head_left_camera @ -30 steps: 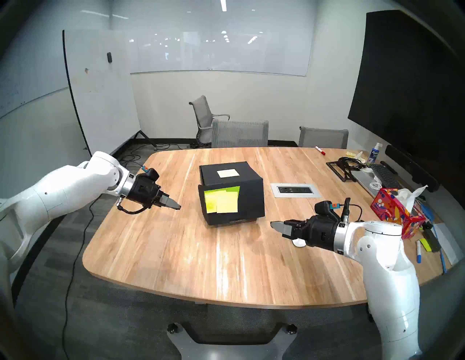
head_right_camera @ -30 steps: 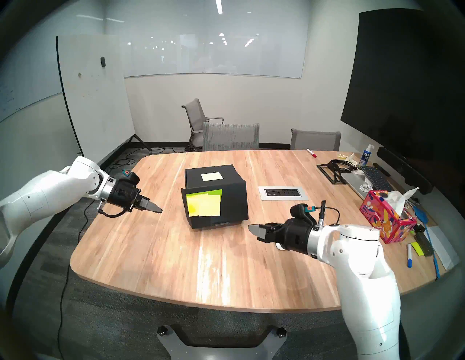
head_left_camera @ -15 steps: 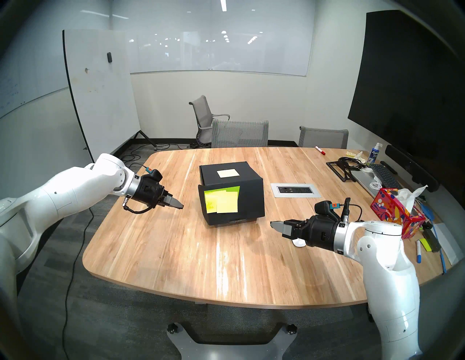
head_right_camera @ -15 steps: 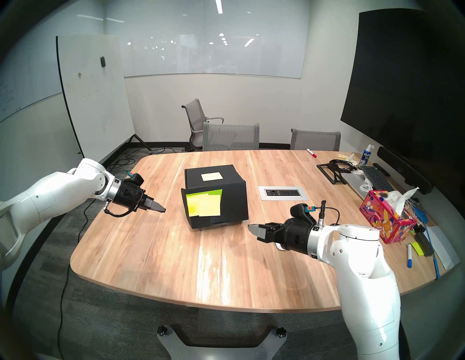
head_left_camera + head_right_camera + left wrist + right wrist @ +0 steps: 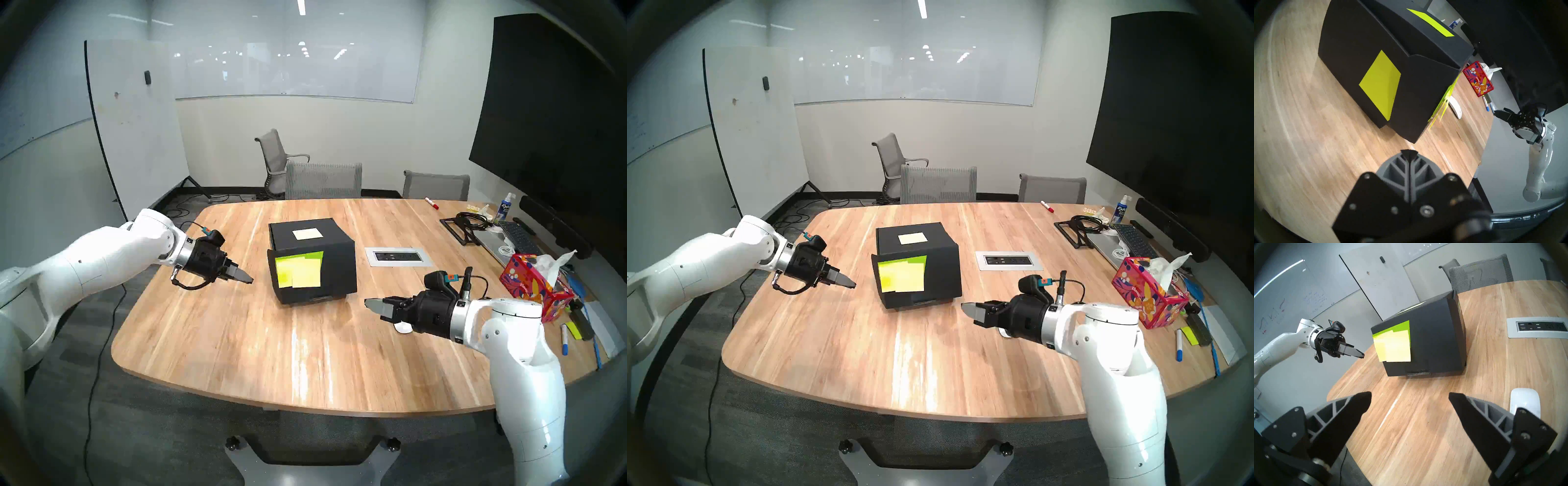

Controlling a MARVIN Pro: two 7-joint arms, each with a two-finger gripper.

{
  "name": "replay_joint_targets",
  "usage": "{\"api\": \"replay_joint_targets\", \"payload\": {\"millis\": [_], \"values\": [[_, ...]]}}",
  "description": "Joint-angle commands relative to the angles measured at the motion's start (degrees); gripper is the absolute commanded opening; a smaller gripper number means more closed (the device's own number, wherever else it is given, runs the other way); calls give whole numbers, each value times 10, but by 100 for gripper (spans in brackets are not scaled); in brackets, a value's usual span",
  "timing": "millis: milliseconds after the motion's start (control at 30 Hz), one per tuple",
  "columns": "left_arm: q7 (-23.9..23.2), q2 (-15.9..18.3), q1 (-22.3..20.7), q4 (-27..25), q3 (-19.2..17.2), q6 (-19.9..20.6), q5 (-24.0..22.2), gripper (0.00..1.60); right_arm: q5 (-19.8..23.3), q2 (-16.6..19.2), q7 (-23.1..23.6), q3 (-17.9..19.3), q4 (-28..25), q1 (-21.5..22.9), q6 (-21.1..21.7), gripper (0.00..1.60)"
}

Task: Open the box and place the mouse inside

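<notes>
A: Jaws? Left gripper [image 5: 250,281] pressed together, empty; right gripper [image 5: 1410,400] spread wide, empty.

B: Box [image 5: 325,268] stands closed mid-table; mouse [image 5: 1525,400] lies at its four o'clock, under the right gripper.

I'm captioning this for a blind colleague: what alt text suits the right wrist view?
A closed black box with yellow-green sticky notes sits on a wooden table. The open right gripper frames the foreground beside a white mouse; the shut left gripper points at the box.
</notes>
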Motion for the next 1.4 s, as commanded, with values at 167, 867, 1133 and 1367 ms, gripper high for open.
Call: {"api": "replay_joint_targets", "payload": {"millis": [167, 867, 1133, 1367], "values": [[0, 1, -7, -2, -6, 0, -3, 0, 4, 1, 1, -1, -12, 5, -2, 160], [9, -4, -7, -3, -4, 21, -6, 160, 3, 1, 1, -1, -12, 5, -2, 160], [13, -6, 12, -5, -17, 11, -34, 160, 3, 1, 1, -1, -12, 5, -2, 160], [5, -10, 20, -8, -16, -4, -35, 160, 3, 1, 2, -1, -12, 5, -2, 160]]}}
